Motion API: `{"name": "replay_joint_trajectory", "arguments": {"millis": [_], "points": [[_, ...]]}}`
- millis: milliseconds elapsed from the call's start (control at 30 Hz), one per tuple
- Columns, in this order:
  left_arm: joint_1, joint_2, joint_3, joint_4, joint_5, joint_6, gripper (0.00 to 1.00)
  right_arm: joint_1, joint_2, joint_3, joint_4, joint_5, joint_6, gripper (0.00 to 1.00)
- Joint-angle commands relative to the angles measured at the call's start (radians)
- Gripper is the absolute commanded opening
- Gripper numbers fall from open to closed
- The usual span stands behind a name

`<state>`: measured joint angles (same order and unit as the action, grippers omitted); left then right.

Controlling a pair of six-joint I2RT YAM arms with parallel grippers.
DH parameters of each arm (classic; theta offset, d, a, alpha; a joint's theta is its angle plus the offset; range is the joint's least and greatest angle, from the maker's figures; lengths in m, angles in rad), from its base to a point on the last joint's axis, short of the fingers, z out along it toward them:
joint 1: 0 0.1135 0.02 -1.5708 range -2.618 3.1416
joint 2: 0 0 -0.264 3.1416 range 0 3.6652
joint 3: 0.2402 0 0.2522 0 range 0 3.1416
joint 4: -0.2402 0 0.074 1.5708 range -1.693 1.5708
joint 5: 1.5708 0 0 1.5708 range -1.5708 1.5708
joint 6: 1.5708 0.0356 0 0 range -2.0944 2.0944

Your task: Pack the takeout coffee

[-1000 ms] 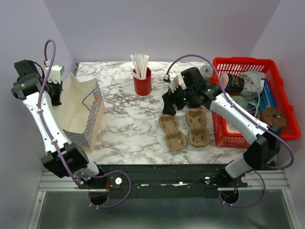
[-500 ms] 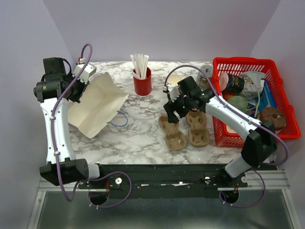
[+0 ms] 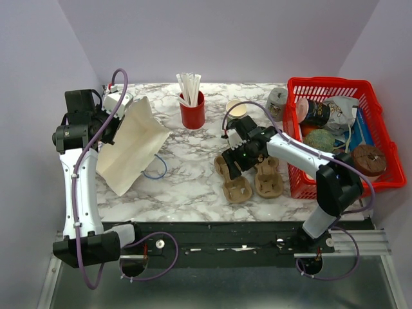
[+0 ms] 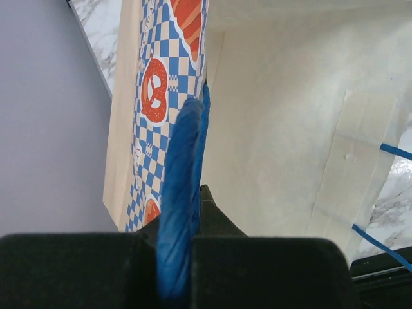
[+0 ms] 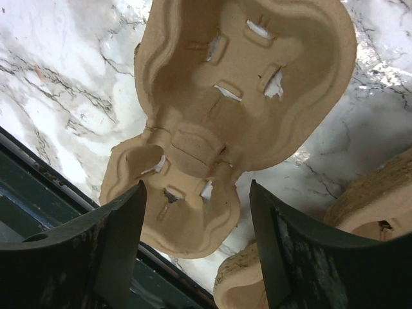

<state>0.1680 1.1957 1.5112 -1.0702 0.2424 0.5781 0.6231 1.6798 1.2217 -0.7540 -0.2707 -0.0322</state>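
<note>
The takeout coffee cup [image 3: 236,108], cream and open-topped, stands at the back of the table behind my right arm; I cannot pick out its black lid. My right gripper [image 3: 232,163] [image 5: 196,225] is open and low over the left brown pulp tray [image 3: 237,185] [image 5: 238,96], one finger on each side of the tray's near cell and nothing held. My left gripper [image 3: 116,105] [image 4: 187,238] is shut on the blue rope handle [image 4: 183,180] of the paper bag [image 3: 132,145] [image 4: 277,116], which hangs tilted with its mouth towards the table's middle.
A second pulp tray [image 3: 268,177] lies just right of the first. A red cup of white straws [image 3: 192,112] stands at the back centre. A red basket [image 3: 335,82] of mixed items fills the right side. The bag's other handle [image 3: 156,168] trails on the marble.
My left arm swung inward and tipped the bag from upright to slanted. My right gripper came down and nearer over the left pulp tray, its jaws narrowing a little.
</note>
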Motion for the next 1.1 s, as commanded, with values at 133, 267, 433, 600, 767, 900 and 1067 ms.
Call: {"name": "replay_joint_trajectory", "arguments": {"millis": [133, 267, 433, 600, 767, 900, 1067], "points": [[-0.01, -0.021, -0.006, 0.019, 0.005, -0.058, 0.0, 0.038, 0.035, 0.039, 0.005, 0.008, 0.075, 0.7], [-0.015, -0.015, 0.007, 0.016, 0.012, -0.072, 0.0, 0.043, 0.047, 0.036, 0.012, 0.031, 0.098, 0.69], [-0.018, -0.016, 0.011, 0.004, 0.02, -0.08, 0.0, 0.043, 0.066, 0.048, 0.012, 0.068, 0.117, 0.68], [-0.019, -0.022, 0.001, 0.0, 0.026, -0.078, 0.0, 0.043, 0.089, 0.061, 0.018, 0.08, 0.118, 0.67], [-0.021, -0.024, -0.016, -0.01, 0.029, -0.072, 0.0, 0.043, 0.11, 0.087, 0.019, 0.091, 0.124, 0.66], [-0.021, -0.027, -0.017, -0.008, 0.029, -0.072, 0.0, 0.043, 0.11, 0.105, 0.005, 0.114, 0.135, 0.63], [-0.022, -0.024, -0.013, -0.013, 0.031, -0.073, 0.0, 0.044, 0.086, 0.156, -0.037, 0.131, 0.161, 0.63]]}}
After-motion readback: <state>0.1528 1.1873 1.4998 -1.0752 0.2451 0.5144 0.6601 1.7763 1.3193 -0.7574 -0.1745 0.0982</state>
